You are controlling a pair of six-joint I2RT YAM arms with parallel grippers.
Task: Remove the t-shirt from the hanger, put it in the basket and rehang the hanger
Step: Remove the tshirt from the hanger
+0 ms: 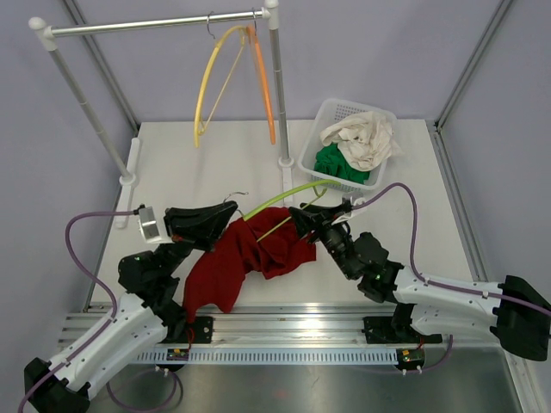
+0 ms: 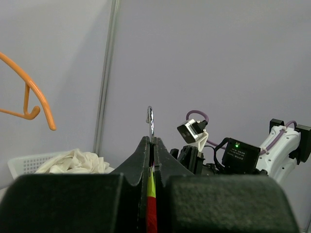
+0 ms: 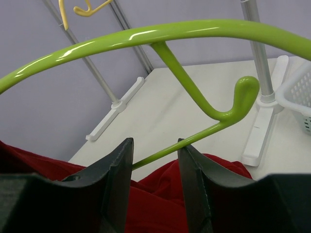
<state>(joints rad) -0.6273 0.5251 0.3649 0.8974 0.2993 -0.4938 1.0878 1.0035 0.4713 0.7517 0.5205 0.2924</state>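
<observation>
A red t-shirt [image 1: 237, 258] hangs bunched on a lime green hanger [image 1: 284, 196] low over the middle of the table. My left gripper [image 1: 225, 212] is shut on the hanger's neck. In the left wrist view the metal hook [image 2: 150, 119] sticks up above the jaws, and green plastic [image 2: 151, 187] and red cloth [image 2: 152, 216] show between them. My right gripper [image 1: 300, 217] is at the shirt's right end. Its fingers stand apart there, straddling a fold of the t-shirt [image 3: 155, 204], with the hanger's thin lower bar [image 3: 160, 153] crossing behind the tips.
A clothes rail [image 1: 155, 24] at the back carries a yellow hanger [image 1: 207, 82] and an orange hanger [image 1: 263, 82]. Its right post [image 1: 280, 103] stands beside a white basket [image 1: 312, 148] holding white and green clothes.
</observation>
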